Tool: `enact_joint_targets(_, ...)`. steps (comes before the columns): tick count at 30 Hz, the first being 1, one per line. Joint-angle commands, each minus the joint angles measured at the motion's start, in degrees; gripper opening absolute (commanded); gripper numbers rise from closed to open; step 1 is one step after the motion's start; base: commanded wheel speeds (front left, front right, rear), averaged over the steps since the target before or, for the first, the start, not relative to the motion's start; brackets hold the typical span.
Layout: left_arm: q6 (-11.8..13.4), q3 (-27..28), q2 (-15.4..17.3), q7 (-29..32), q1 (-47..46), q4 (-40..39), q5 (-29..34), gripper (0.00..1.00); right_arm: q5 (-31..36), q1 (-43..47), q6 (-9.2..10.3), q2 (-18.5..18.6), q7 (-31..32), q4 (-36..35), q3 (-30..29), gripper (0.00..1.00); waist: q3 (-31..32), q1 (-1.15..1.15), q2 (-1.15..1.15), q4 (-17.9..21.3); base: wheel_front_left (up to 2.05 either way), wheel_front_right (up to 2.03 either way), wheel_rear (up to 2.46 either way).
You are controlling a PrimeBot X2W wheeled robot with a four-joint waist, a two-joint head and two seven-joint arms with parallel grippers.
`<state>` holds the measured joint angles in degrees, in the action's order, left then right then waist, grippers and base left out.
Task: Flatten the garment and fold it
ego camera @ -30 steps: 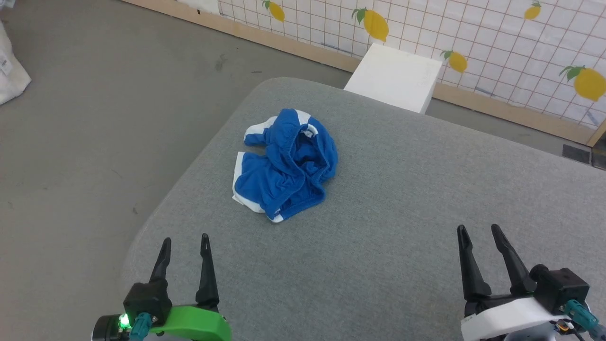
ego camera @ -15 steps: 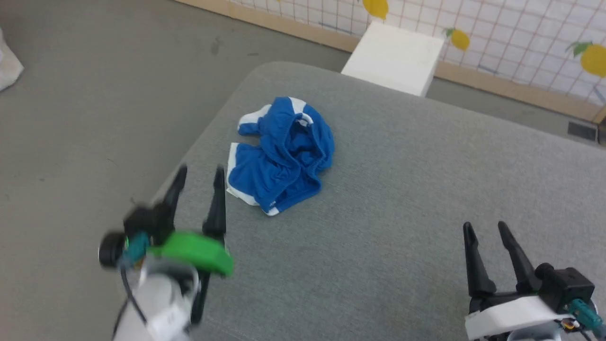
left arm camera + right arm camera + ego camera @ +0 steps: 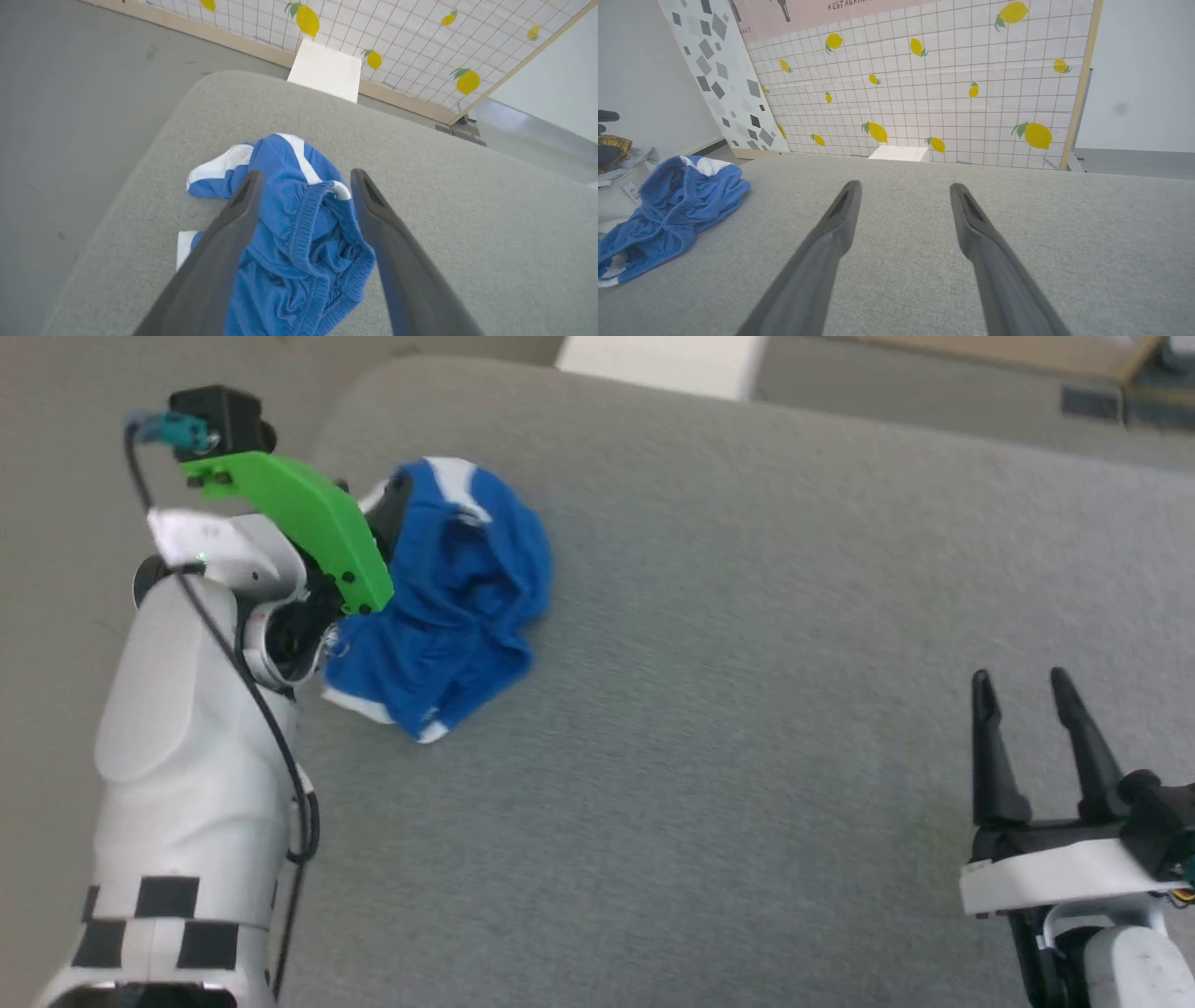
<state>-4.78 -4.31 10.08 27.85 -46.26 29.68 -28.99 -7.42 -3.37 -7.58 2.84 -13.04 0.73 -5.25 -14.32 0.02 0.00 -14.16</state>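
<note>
In the space of 1 second the left gripper has left its rest spot at the near edge and swung out toward 10 o'clock. It now hangs right over the garment, with its green bracket covering part of the heap in the head view. The robot's head has tipped down as well (so the whole scene slid up the head view, though the shorts themselves look unmoved).

They still lie in the same blue crumpled heap near the left edge of the grey padded table, out at 10 o'clock from the robot.

In the left wrist view the 2 fingers stand spread wide on either side of the gathered elastic waistband, closed on nothing yet.

The right gripper waits at 4 o'clock, well apart from the cloth, also spread and empty.

My reading is that the reach is still under way and the 1st pinch on the waistband comes next. Flattening has not begun, and neither has folding.
</note>
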Motion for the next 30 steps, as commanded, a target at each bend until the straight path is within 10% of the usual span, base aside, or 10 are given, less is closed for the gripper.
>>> enact_joint_targets(1, 0.87, -0.52, 0.94, 3.87, -0.89, 1.15, -0.27, 1.0, 0.35, -0.86, 0.09, 0.04, -0.01, -0.42, -0.54, 1.0, -7.29, -0.02, 0.0, 7.17, 0.0, 0.0, 0.0)
enact_joint_targets(7, 5.19, -2.75, 3.0, 16.37, -0.88, 2.52, 1.24, 1.0, 0.03, -1.8, 0.09, 0.04, -0.41, -1.04, -2.3, 1.0, -10.58, -0.02, 0.0, 9.41, 0.0, 0.0, 0.0)
enact_joint_targets(16, 6.07, -4.79, 0.74, 16.69, 5.74, 3.73, 1.09, 1.0, 0.32, -3.13, 0.09, 0.04, -0.76, -1.65, -3.02, 1.0, -13.0, -0.02, 0.0, 9.09, 0.0, 0.0, 0.0)
enact_joint_targets(17, 5.96, -4.71, 0.46, 15.27, 6.2, 3.79, 1.06, 0.86, 0.37, -3.14, 0.09, 0.04, -0.75, -1.6, -2.99, 1.0, -12.95, -0.02, 0.0, 8.86, 0.0, 0.0, 0.0)
enact_joint_targets(18, 5.84, -4.48, 0.19, 12.93, 6.64, 3.76, 1.1, 0.0, 0.42, -3.18, 0.09, 0.04, -0.72, -1.54, -2.87, 1.0, -12.85, -0.02, 0.0, 8.65, 0.0, 0.0, 0.0)
enact_joint_targets(30, 1.73, -1.33, 1.64, -7.73, 3.43, 0.09, 1.0, 0.0, -1.46, -2.73, 0.09, 0.04, -1.2, 1.78, -0.76, 1.0, -5.63, -0.02, 0.0, 6.72, 0.0, 0.0, 0.0)
